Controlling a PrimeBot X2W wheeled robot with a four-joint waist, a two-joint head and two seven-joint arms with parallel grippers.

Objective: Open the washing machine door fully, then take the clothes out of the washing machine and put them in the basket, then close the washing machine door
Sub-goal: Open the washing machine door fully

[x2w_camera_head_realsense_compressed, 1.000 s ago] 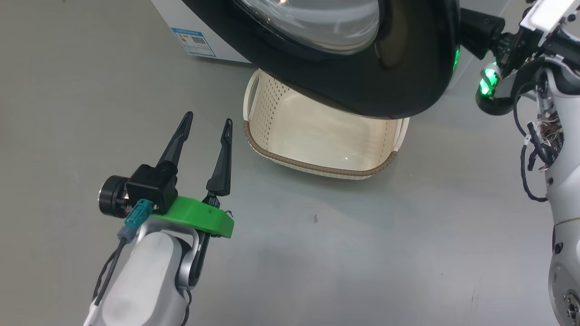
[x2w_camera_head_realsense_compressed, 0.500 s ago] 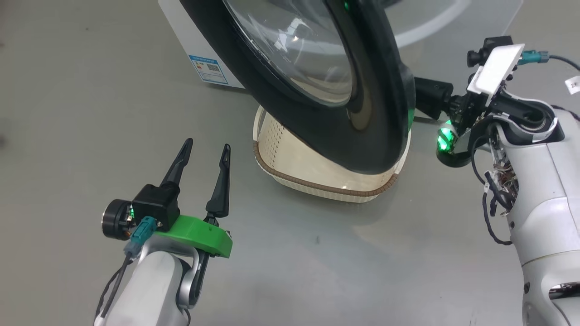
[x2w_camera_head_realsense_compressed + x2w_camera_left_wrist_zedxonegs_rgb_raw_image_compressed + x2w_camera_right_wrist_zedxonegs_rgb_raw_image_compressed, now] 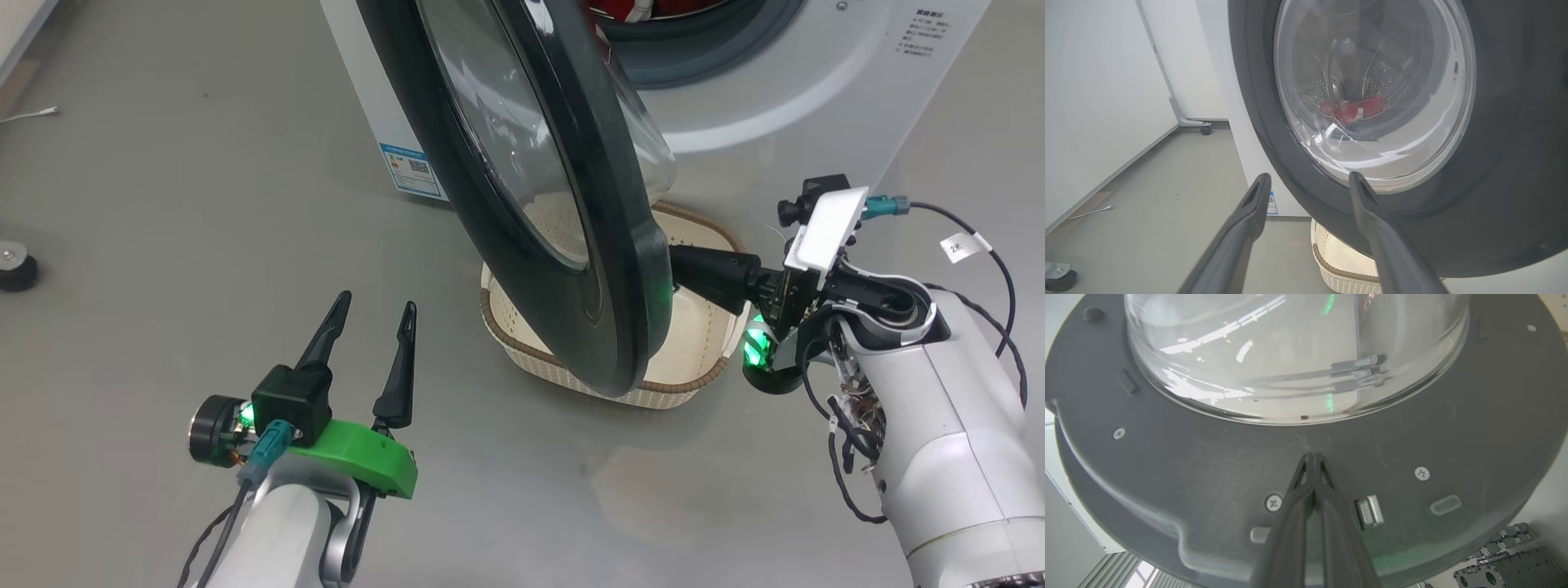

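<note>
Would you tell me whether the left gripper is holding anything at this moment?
No, the left gripper stands open, and nothing lies between its jaws.

Washing machine door (image 3: 531,188): glossy black, standing ajar. Red clothes (image 3: 629,8) inside white washing machine (image 3: 775,106). Cream basket (image 3: 678,394) on floor beneath door.

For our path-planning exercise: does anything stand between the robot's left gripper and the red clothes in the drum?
Yes. The partly open washing machine door stands between the left gripper and the clothes; the left wrist view sees them through its glass. In the head view the door also hangs over the basket, partly covering it.
</note>
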